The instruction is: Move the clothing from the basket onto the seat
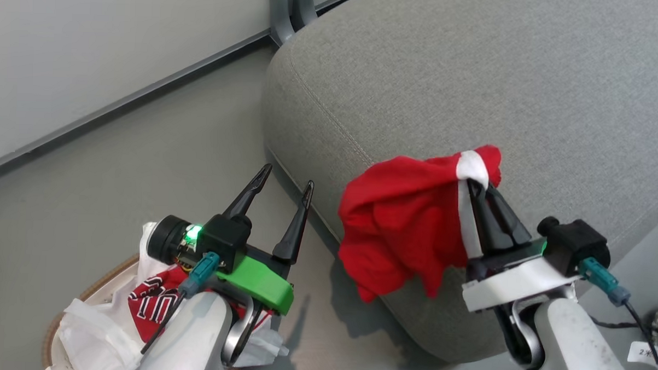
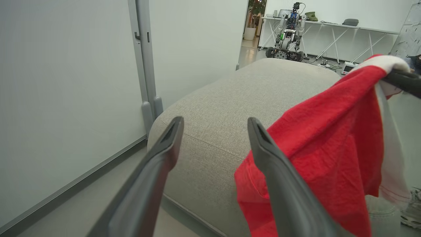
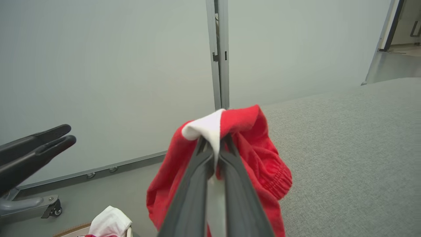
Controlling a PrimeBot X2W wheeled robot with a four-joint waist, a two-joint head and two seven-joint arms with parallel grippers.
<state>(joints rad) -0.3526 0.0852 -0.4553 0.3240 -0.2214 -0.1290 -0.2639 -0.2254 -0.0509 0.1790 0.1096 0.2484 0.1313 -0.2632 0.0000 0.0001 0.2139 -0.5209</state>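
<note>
Right gripper (image 1: 479,187): mine, pressed together on the white trim of a red garment (image 1: 398,226).
Red garment: hangs bunched at the rounded front edge of the grey sofa (image 1: 475,75); I cannot tell whether they touch.
Left gripper (image 1: 288,178): mine, spread, holding nothing.
Laundry basket (image 1: 104,278): on the floor (image 1: 116,172) under my left arm; holds a white liner (image 1: 94,330) and a lettered red jersey (image 1: 152,302).

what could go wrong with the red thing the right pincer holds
1. The red garment hangs mostly past the rounded edge of the seat; released here, it would likely slide to the floor.
2. The right pincer pinches only a white trim fold, which might slip out early.
</note>
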